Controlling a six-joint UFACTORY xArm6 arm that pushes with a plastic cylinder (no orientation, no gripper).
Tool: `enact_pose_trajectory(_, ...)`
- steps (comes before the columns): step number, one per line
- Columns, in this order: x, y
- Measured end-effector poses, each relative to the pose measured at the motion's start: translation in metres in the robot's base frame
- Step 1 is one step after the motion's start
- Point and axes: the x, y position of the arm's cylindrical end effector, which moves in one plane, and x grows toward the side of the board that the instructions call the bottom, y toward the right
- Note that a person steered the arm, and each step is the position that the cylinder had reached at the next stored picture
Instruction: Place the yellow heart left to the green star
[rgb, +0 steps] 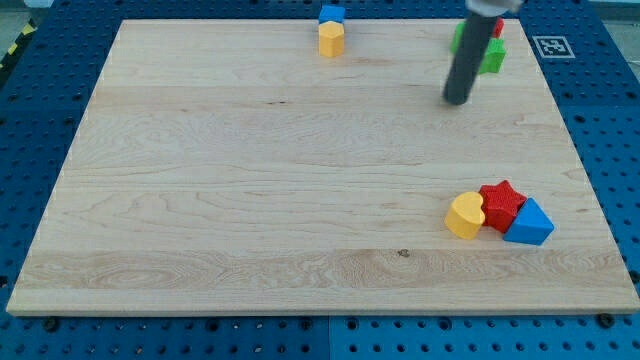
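Below my tip, close together, sit one yellow heart, one red star, one blue triangle; no gripper shows, state unknowable.

Two yellow blocks, two blue blocks, two red blocks — green blocks unclear

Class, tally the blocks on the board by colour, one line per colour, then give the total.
Yellow: 2 (heart, top block)
Blue: 2 (triangle, top block)
Red: 2 (star, block behind rod)
Green: 2 (partly hidden blocks)
Total: 8
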Motion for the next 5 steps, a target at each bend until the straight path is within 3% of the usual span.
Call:
enact_pose_trajectory(2,0.156,-0.089)
enact_pose_trajectory(3,0.212,-0.085)
enact_pose_trajectory(5,0.196,-0.001)
